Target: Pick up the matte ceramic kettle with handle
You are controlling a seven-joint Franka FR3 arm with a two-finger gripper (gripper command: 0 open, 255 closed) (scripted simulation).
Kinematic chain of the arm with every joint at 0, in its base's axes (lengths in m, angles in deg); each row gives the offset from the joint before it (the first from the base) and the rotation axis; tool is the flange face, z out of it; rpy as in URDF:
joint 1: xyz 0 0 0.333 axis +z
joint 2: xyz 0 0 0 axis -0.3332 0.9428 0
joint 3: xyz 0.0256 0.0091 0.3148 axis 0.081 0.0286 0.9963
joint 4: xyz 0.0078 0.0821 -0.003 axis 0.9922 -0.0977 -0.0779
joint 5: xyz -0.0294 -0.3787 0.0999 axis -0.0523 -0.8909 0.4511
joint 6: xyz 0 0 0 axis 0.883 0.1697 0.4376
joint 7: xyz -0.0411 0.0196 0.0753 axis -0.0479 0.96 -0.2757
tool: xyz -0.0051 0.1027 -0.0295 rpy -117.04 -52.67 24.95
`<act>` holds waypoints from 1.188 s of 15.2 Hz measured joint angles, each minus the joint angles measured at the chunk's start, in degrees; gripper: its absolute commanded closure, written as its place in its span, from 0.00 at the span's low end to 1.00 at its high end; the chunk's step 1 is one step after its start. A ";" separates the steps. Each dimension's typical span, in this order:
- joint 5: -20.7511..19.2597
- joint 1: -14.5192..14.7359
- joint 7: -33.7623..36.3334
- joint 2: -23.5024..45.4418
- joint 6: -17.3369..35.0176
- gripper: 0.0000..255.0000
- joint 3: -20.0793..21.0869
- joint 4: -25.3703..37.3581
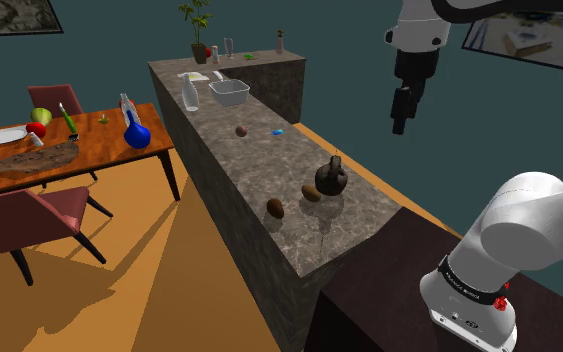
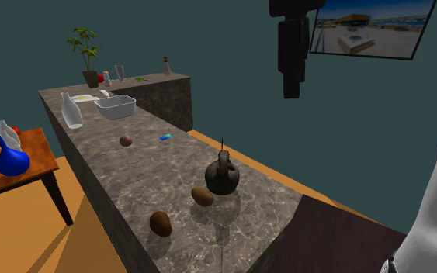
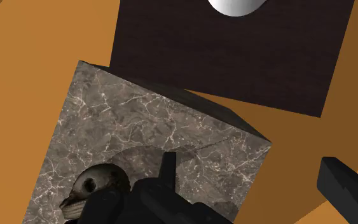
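Probably heavy and brittle, the dark kettle [image 1: 330,180] near the counter's [image 1: 219,150] end wants the wide-open gripper [image 1: 400,126] on its upright handle [image 2: 223,157].

The kettle [image 2: 223,177] is dark and dull — a mottled, matt skin without shine. The worktop [image 2: 131,167] looks like grey veined stone, polished enough to mirror things faintly; the stand [image 3: 234,57] is dark, fine-grained wood, the bottle [image 2: 71,110] at the worktop's far end clear glass.
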 measured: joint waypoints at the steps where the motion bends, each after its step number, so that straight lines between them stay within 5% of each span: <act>1: 0.00 0.00 0.00 0.00 0.00 0.00 0.00 0.00; 18: -0.42 -7.37 11.28 29.37 25.09 0.00 -3.09 3.50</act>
